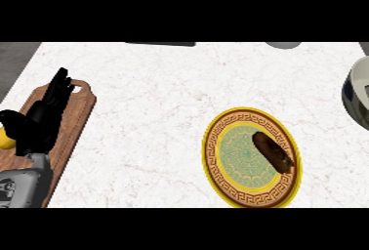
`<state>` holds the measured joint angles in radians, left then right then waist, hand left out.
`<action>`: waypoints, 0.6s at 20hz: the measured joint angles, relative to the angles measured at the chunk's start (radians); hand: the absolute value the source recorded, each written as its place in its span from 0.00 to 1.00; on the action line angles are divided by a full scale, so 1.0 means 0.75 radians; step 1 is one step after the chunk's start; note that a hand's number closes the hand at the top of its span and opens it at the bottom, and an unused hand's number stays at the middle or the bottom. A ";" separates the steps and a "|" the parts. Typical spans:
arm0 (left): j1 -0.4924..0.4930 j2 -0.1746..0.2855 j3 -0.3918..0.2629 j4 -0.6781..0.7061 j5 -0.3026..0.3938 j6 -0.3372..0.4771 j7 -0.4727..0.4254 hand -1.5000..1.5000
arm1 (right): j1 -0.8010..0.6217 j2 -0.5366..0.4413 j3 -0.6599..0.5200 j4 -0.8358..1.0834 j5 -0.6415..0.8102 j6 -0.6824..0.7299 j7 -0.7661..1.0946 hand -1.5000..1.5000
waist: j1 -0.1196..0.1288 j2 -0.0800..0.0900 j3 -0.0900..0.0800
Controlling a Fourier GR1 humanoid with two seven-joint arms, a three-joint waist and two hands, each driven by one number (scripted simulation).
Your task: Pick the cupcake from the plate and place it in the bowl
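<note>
You had not yet started the pick: the one cupcake [272, 150] lay on the right part of the one plate [210, 151], with the one bowl [357, 97] at the right edge. Your left hand [39, 117] rested over the board [75, 117], fingers straight, holding nothing; the right hand was unseen. The next move called for a hand to reach the cupcake and curl round it.

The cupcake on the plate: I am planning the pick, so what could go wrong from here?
1. The cupcake lies near the right rim of the plate; a grasp might nudge it onto the counter.
2. The bowl is cut off by the view's right edge, so the drop may be hard to judge.
3. The left hand rests open over the cutting board, far from the plate; the right hand is not in view.
</note>
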<state>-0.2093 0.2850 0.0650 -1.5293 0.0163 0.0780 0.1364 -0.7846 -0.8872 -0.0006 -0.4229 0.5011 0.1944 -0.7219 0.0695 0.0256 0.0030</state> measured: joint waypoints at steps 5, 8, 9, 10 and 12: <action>0.016 -0.001 0.001 0.000 -0.001 -0.010 -0.022 0.50 | -0.034 0.017 0.031 0.153 0.055 0.049 -0.121 0.00 | 0.007 0.005 0.003; 0.013 -0.005 -0.002 0.001 0.000 -0.012 -0.020 0.50 | -0.072 0.022 -0.023 0.229 -0.001 0.137 -0.161 0.00 | 0.008 0.007 0.005; 0.008 -0.006 0.002 0.004 0.003 -0.012 -0.019 0.50 | -0.090 0.023 -0.055 0.253 -0.037 0.174 -0.153 0.00 | 0.006 0.006 0.005; 0.012 0.001 0.007 0.004 0.008 -0.020 -0.021 0.50 | -0.102 0.027 -0.089 0.278 -0.076 0.202 -0.142 0.00 | 0.007 0.006 0.005; 0.017 0.000 0.008 0.004 0.008 -0.019 -0.023 0.50 | -0.131 0.029 -0.169 0.324 -0.163 0.261 -0.116 0.00 | 0.002 0.004 0.006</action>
<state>-0.1965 0.2848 0.0710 -1.5264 0.0224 0.0635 0.1193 -0.8828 -0.8658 -0.1272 -0.1798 0.3792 0.3899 -0.8086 0.0708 0.0288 0.0076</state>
